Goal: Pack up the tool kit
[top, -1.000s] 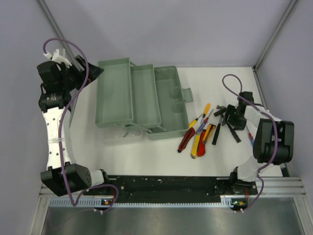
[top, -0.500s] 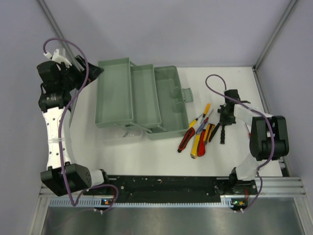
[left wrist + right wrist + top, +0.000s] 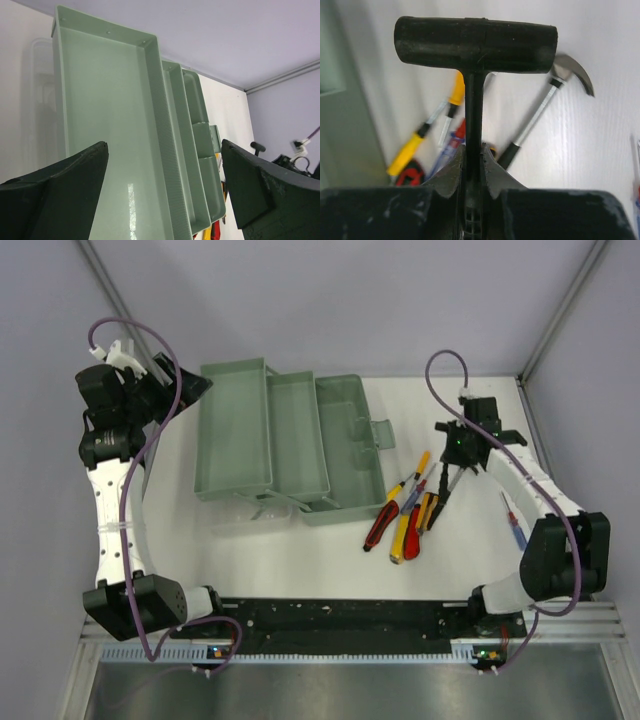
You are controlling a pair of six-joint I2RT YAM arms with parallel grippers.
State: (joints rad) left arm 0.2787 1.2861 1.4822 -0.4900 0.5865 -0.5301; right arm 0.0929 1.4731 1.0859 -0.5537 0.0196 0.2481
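The green toolbox (image 3: 285, 445) lies open at the table's middle left, its trays (image 3: 195, 150) bare. My right gripper (image 3: 472, 150) is shut on the thin handle of a black rubber mallet (image 3: 475, 45), held above the table; from above, this gripper (image 3: 462, 443) hangs just right of the loose tools. Below it lie a claw hammer (image 3: 540, 115), yellow-handled screwdrivers (image 3: 410, 480), red pliers (image 3: 381, 527) and a yellow knife (image 3: 404, 538). My left gripper (image 3: 164, 150) is open over the toolbox's far left compartment, with nothing between its fingers.
A red and blue screwdriver (image 3: 513, 520) lies alone near the right edge. A clear plastic lid (image 3: 262, 508) pokes out under the toolbox's front. Grey walls close in the table at the back and both sides.
My right gripper shut on the mallet's handle and lifted it off the table, moving up and away from the right edge. The left arm has not moved.
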